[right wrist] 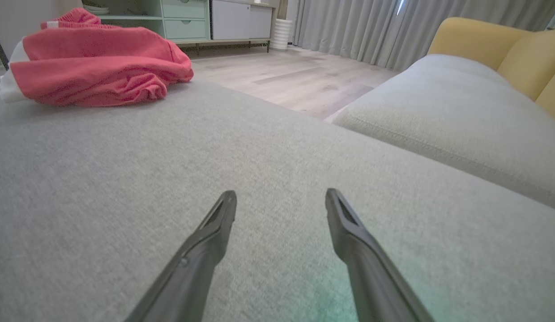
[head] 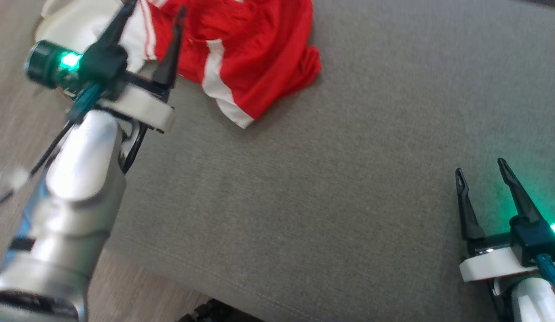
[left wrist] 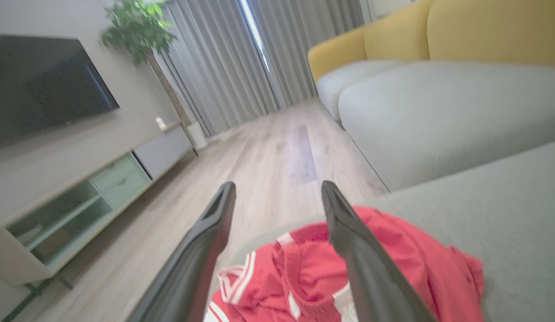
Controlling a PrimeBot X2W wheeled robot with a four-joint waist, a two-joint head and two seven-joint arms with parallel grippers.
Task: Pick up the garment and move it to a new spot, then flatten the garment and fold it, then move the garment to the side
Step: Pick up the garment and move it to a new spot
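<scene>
— Risk here, as you judge it?

— The garment [head: 241, 49] lies crumpled at the far left corner of the grey sofa cushion [head: 326, 201], right by the edge. I'd worry that a clumsy descent shoves it over onto the wooden floor [left wrist: 268, 147].

— And the grip itself?

— The left claw [head: 156, 6] hovers over the heap, fingers spread wide, holding nothing. The cloth looks thin and smooth, red with white stripes and a white panel, bunched in soft folds. A pinch may catch one loose layer and slip, or snag several at once and lift a tangle that is hard to flatten.

— The other arm?

— The right claw [head: 480, 167] sits near right, low over bare cushion, equally wide open and empty, well apart from the garment. The cushion's weave looks coarse and matte; it may drag on the fabric.
</scene>
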